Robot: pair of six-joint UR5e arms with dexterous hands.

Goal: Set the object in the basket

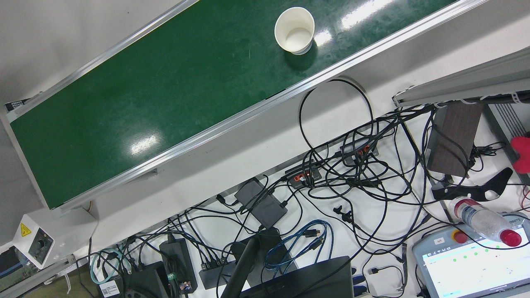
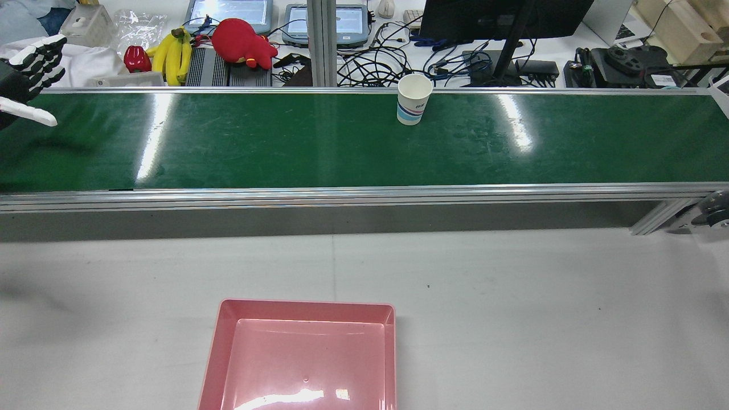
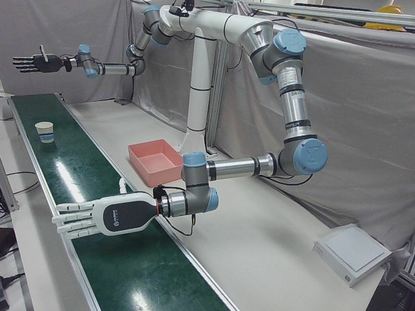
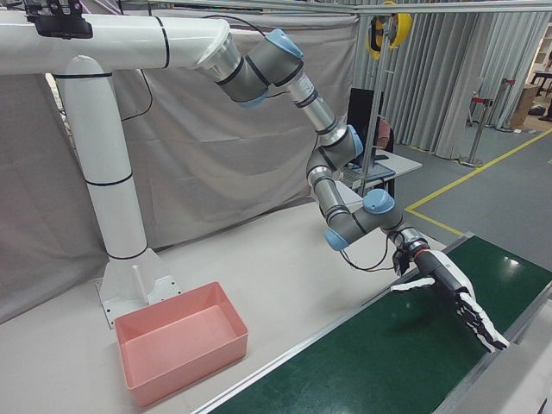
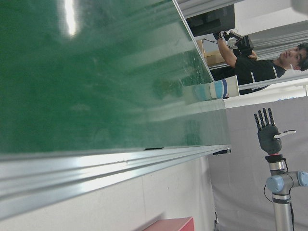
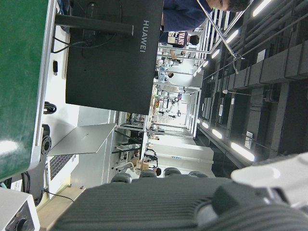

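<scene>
A white paper cup (image 2: 414, 105) with blue stripes stands upright on the green conveyor belt (image 2: 285, 142) near its far edge; it also shows as the cup (image 1: 295, 30), the cup (image 3: 44, 131) and the cup (image 5: 216, 90). The pink basket (image 2: 307, 306) sits empty on the white table before the belt, also seen as the basket (image 3: 155, 170) and the basket (image 4: 185, 362). My left hand (image 3: 107, 217) hovers open and flat over the belt's left end, far from the cup; it appears too as the left hand (image 2: 25, 82) and the left hand (image 4: 448, 297). My right hand (image 3: 35, 63) is raised open beyond the cup, holding nothing.
Behind the belt lies a desk with bananas (image 2: 173, 54), a red plush toy (image 2: 242, 42), a monitor (image 2: 501, 17), tablets and tangled cables (image 1: 352, 174). A person (image 5: 260, 62) sits beyond the belt's far end. A white flat box (image 3: 353, 253) lies on the table's corner.
</scene>
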